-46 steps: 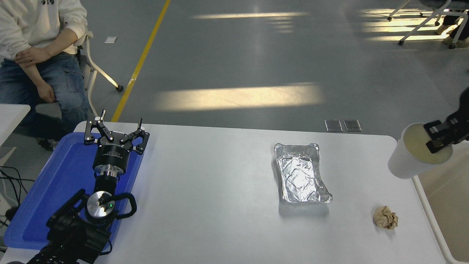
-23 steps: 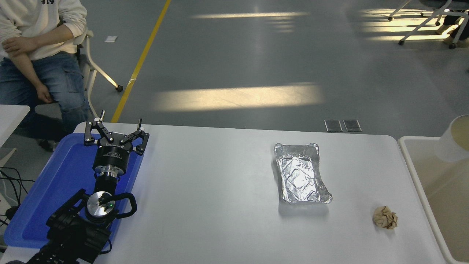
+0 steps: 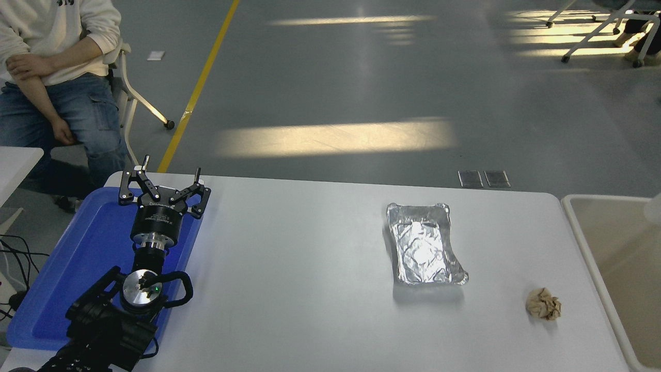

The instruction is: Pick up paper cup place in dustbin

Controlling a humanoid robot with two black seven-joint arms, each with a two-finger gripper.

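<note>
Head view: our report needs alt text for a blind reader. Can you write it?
A white table holds a crinkled foil tray, a crumpled brown paper ball and a blue tray, over which the left gripper rests open. A beige dustbin stands at the table's right end; a person sits beyond the far left.

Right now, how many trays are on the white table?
2: a blue tray at the table's left edge under the parked left gripper, and a foil tray right of centre. None seems hidden.

The paper cup (image 3: 655, 207) has slid almost out of view over the dustbin (image 3: 578, 243); the right end effector is gone.
</note>
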